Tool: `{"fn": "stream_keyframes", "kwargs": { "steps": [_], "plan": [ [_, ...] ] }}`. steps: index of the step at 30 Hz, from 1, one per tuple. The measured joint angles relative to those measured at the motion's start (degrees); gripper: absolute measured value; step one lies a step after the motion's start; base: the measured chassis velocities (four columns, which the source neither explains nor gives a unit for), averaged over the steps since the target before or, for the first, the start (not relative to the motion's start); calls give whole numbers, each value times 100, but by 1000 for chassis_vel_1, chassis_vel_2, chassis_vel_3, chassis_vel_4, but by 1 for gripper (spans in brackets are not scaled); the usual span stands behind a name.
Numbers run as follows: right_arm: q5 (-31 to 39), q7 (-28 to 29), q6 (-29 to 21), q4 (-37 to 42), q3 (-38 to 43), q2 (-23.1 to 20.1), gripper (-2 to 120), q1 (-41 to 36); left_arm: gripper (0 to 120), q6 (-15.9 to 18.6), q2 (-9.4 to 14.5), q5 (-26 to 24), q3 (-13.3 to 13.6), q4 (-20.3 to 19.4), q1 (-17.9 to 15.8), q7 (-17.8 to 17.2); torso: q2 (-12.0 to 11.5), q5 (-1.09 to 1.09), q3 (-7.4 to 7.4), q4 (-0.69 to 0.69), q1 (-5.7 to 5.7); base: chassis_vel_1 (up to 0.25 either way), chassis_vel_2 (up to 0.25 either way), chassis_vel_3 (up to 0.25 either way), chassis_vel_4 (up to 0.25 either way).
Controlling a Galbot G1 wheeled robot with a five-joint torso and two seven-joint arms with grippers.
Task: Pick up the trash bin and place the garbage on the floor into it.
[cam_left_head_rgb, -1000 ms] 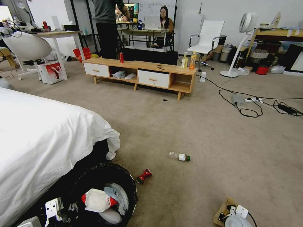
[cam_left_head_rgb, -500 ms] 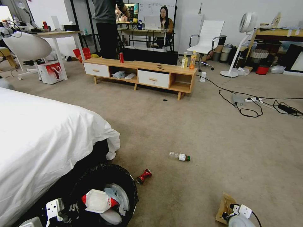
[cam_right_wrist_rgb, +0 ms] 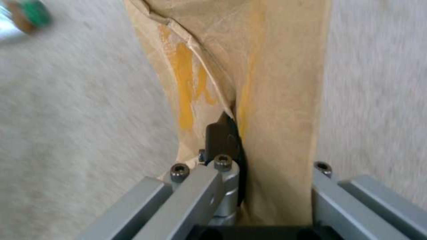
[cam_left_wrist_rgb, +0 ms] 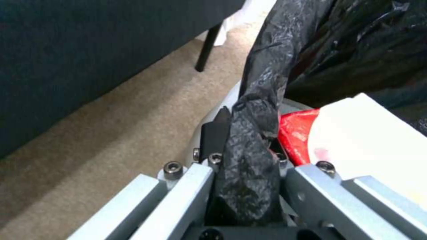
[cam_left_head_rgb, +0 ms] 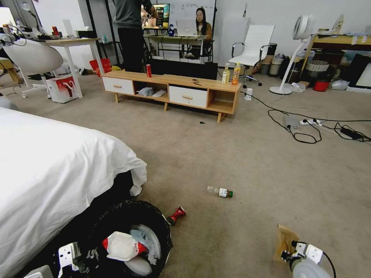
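Lifting the tan paper bag (cam_left_head_rgb: 285, 241) higher than a second ago, right gripper (cam_right_wrist_rgb: 267, 160) clamping it. Left gripper (cam_left_wrist_rgb: 247, 166) pinching the trash bin (cam_left_head_rgb: 154, 216) rim beside the bed (cam_left_head_rgb: 58, 162). Packet (cam_left_head_rgb: 121, 246) and tissue (cam_left_head_rgb: 148, 241) sitting inside already; still waiting on carpet: crushed can (cam_left_head_rgb: 176, 215), bottle (cam_left_head_rgb: 219, 191).

Between the brushed, matt grey metal fingers of my left gripper (cam_left_wrist_rgb: 242, 186) sits crinkly black plastic, the glossy liner bag of the trash bin (cam_left_head_rgb: 154, 222); just beside it lies a packet (cam_left_wrist_rgb: 356, 133) of smooth red-and-white plastic film. My right gripper (cam_right_wrist_rgb: 267, 200), the same dull metal with dark steel screws, clamps a tan paper bag (cam_right_wrist_rgb: 249, 66), matt, creased, streaked with yellow. Under both runs rough beige carpet (cam_left_head_rgb: 239, 162), short-piled and dull.
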Motion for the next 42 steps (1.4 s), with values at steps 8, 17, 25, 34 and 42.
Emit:
{"fn": "stream_keyframes", "kwargs": {
  "steps": [8,17,25,34,42],
  "plan": [
    [-42,-142,337,731,33,-355,0,-89,2,99,152,-466,90,-128,-46,-117,0,0,0,0,0,0,0,0,0],
    [-178,-498,905,1333,-293,-620,0,156,2,102,356,-953,39,-108,-211,-318,0,0,0,-1,0,0,0,0,0],
    [-322,-1164,1696,2067,-823,-1163,0,876,2,102,590,-1418,49,111,-461,-602,0,-1,1,0,0,0,0,0,0],
    [-193,-1805,2345,2795,-2148,-1979,0,2008,2,102,839,-1556,98,252,-564,-633,-1,1,1,2,0,0,0,0,0],
    [237,-2341,2419,3227,-3366,-2692,0,2957,2,102,1031,-1702,131,260,-574,-705,-2,-1,0,-1,1,0,0,0,0]
  ]
}}
